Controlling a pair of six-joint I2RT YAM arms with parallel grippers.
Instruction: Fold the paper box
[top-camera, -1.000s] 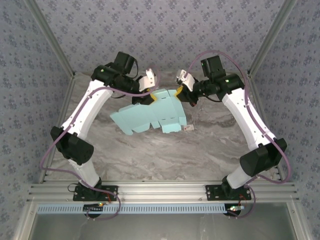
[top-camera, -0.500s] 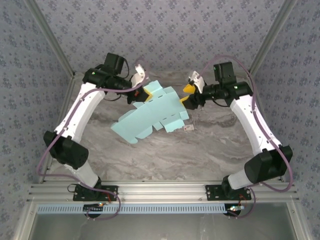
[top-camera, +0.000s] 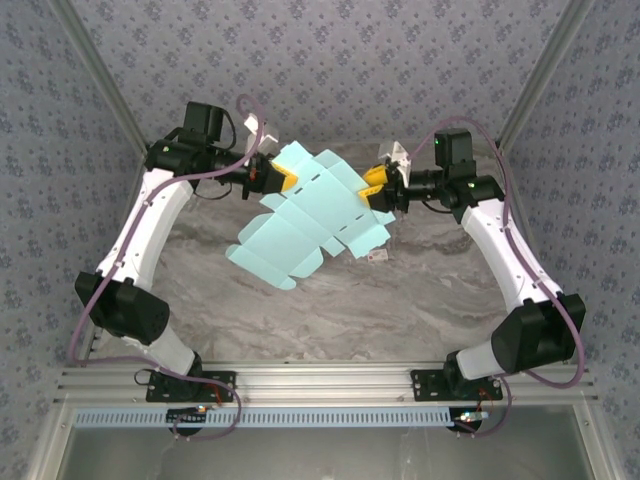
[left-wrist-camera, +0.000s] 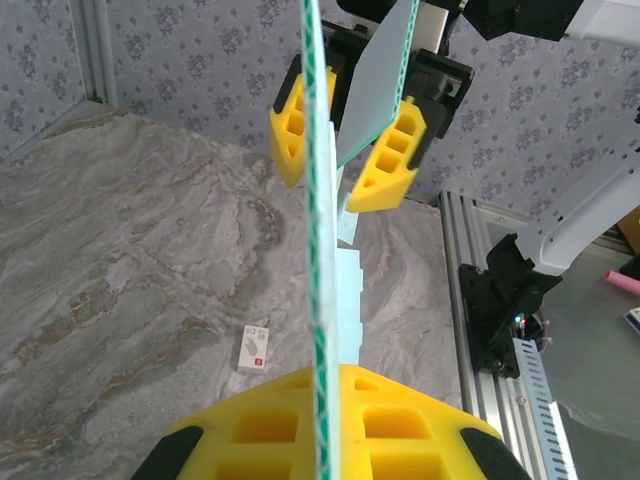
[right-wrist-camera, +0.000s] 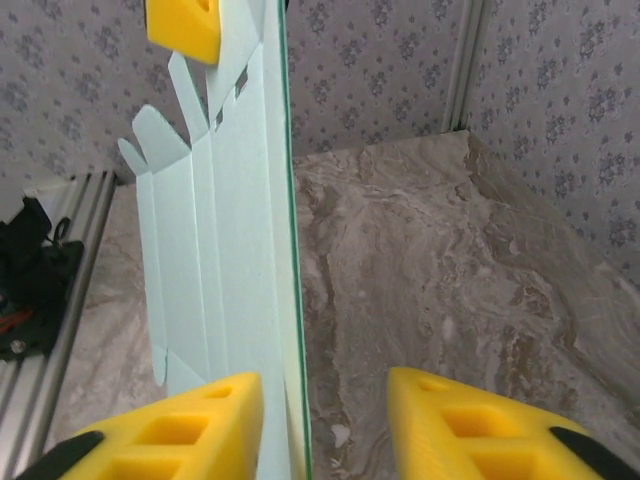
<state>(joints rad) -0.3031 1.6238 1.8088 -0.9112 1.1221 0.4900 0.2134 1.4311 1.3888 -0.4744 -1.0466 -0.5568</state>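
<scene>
The paper box (top-camera: 310, 215) is a flat pale cyan die-cut sheet held up in the air above the marble table. My left gripper (top-camera: 278, 182) is shut on its upper left edge. In the left wrist view the sheet (left-wrist-camera: 322, 250) runs edge-on between the pressed yellow fingers of that gripper (left-wrist-camera: 322, 375). My right gripper (top-camera: 380, 190) is at the sheet's right edge, jaws apart. In the right wrist view the sheet (right-wrist-camera: 230, 220) lies against the left finger of the open gripper (right-wrist-camera: 325, 385), with a wide gap to the right finger (right-wrist-camera: 470, 425).
A small white tag with red marks (top-camera: 377, 256) lies on the table below the sheet's right end, also seen as the tag (left-wrist-camera: 252, 348). Patterned walls close in the back and sides. An aluminium rail (top-camera: 320, 385) runs along the near edge.
The right gripper has let go of the sheet's right edge and now straddles it with jaws apart. The left gripper has moved left and back, tilting the sheet more steeply.
</scene>
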